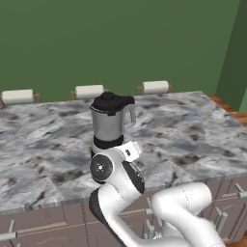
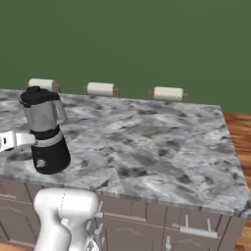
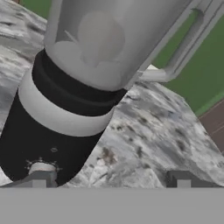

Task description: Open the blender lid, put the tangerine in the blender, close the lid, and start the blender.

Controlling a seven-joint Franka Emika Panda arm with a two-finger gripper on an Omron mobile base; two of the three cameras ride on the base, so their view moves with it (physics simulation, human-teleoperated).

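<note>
The blender [image 1: 107,124] stands upright on the marble counter [image 1: 193,125], near its front edge. Its grey jar carries the black blender lid [image 1: 108,102], seated on top. From the right base view the blender [image 2: 45,130] and its lid [image 2: 35,95] are at the far left. In the hand view my gripper [image 3: 111,181] is open, low and close in front of the blender's black base [image 3: 39,131]. One fingertip [image 3: 38,179] sits just below the small white button [image 3: 41,167]. Nothing is between the fingers. The tangerine shows dimly through the jar wall, inside the blender.
Three white-cushioned stools [image 1: 89,91] line the counter's far side against a green wall. Drawers with metal handles [image 2: 196,230] run below the counter's front edge. Bare marble stretches to the right of the blender, with wooden floor [image 2: 240,137] beyond.
</note>
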